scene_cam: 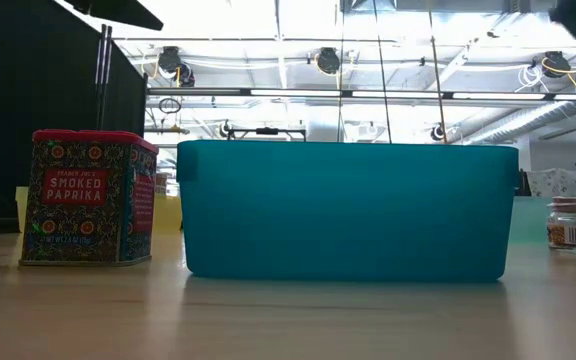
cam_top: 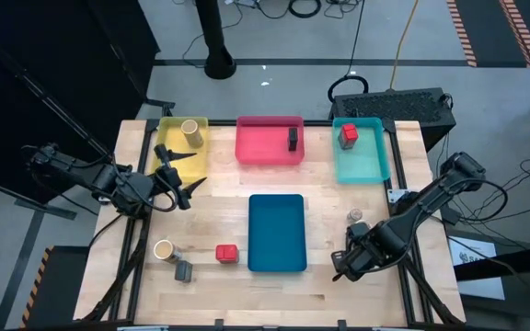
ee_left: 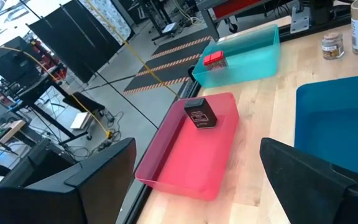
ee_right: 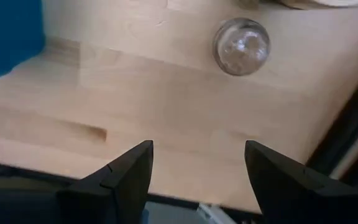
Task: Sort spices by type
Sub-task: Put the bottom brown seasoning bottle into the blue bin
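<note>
Right claw point(ee_right: 194, 165): gaping empty, lower right, hovering near small clear round jar point(ee_right: 242, 46); needing descent, closing. Left claw point(cam_top: 184, 175): idling wide, empty, left.

Pale wood bench point(cam_top: 339, 280) being shown. Yellow tray point(cam_top: 168, 129), pink-red tray point(cam_top: 265, 152), teal tray point(cam_top: 371, 165), dark blue tray point(cam_top: 276, 232) being seen. Red-lidded paprika tin point(scene_cam: 88, 197) being shown patterned in dark floral print.

Bright ceiling lights point(scene_cam: 328, 60) are washing out the room in the low view. The table point(cam_top: 339, 285) is showing soft shadows from above. The right claw point(ee_right: 197, 168) is blurring up close.
</note>
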`<act>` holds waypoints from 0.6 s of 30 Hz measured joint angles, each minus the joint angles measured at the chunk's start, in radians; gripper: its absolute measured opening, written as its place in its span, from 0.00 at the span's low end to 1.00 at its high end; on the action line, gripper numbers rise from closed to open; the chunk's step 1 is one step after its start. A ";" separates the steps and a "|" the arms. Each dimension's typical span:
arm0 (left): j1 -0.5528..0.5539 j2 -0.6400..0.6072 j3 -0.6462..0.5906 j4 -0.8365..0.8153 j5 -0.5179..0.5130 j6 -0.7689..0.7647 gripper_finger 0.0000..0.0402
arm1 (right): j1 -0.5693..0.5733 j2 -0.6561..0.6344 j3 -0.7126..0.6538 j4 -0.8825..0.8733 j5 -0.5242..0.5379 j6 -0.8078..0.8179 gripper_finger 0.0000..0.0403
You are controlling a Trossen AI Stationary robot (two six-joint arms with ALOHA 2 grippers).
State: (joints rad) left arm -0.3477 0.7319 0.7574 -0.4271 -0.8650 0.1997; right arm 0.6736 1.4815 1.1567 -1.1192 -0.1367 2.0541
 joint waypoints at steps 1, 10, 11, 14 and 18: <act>0.000 0.000 0.000 0.000 0.000 0.000 0.87 | 0.000 0.000 -0.026 0.025 0.000 -0.002 0.59; 0.000 0.000 0.001 0.000 -0.001 0.000 0.87 | -0.007 -0.012 -0.164 0.047 -0.048 0.001 0.59; 0.000 0.000 0.001 0.000 -0.001 0.000 0.87 | -0.007 -0.015 -0.172 0.047 -0.049 0.000 0.59; 0.000 0.000 0.001 0.000 -0.002 0.000 0.87 | -0.009 -0.022 -0.198 0.052 -0.049 -0.005 0.59; 0.000 0.001 0.001 0.000 -0.002 -0.002 0.87 | -0.027 -0.022 -0.212 0.064 -0.046 -0.040 0.59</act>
State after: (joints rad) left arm -0.3477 0.7326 0.7582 -0.4268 -0.8665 0.1974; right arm 0.6467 1.4593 0.9451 -1.0551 -0.1830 2.0145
